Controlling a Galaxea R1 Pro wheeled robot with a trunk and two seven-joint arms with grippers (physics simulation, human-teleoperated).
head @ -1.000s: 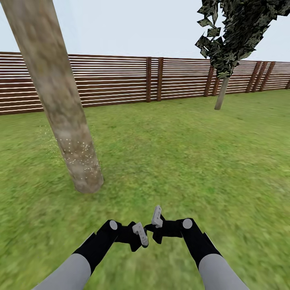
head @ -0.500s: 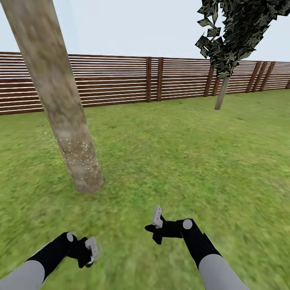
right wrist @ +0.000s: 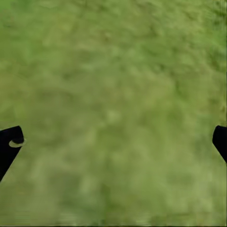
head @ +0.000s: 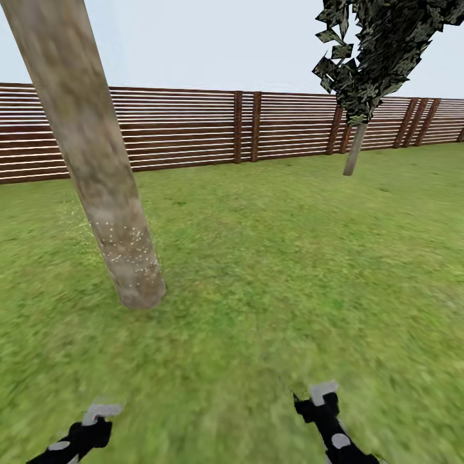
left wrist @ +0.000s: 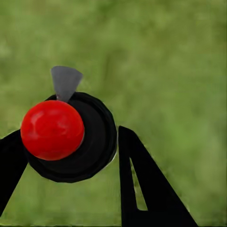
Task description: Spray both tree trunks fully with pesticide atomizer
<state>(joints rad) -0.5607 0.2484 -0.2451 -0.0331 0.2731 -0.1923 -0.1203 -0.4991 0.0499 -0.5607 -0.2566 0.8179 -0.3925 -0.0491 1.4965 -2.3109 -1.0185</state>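
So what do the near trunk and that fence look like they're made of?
The near trunk looks like rough, matt bark, mottled grey-brown; pale specks dot its lower part. The fence looks like brown stained wood: horizontal slats with light gaps between upright posts. Being a render, both are guesses from texture.

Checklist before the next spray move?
1. Atomizer in hand: cannot tell. A black round object with a red ball sits between the left gripper fingers; its identity and the grip are unclear.
2. Right gripper free: ok. Its fingers are wide apart over grass.
3. Thick trunk in sight: ok, ahead to the left.
4. Trunk coverage: not ok. Pale specks lie on the lower part alone.
5. Aim: not ok. Both grippers hang low, with the wrist cameras facing grass.
6. Second thick tree located: cannot tell. The thin dark-leaved tree by the fence is not it.
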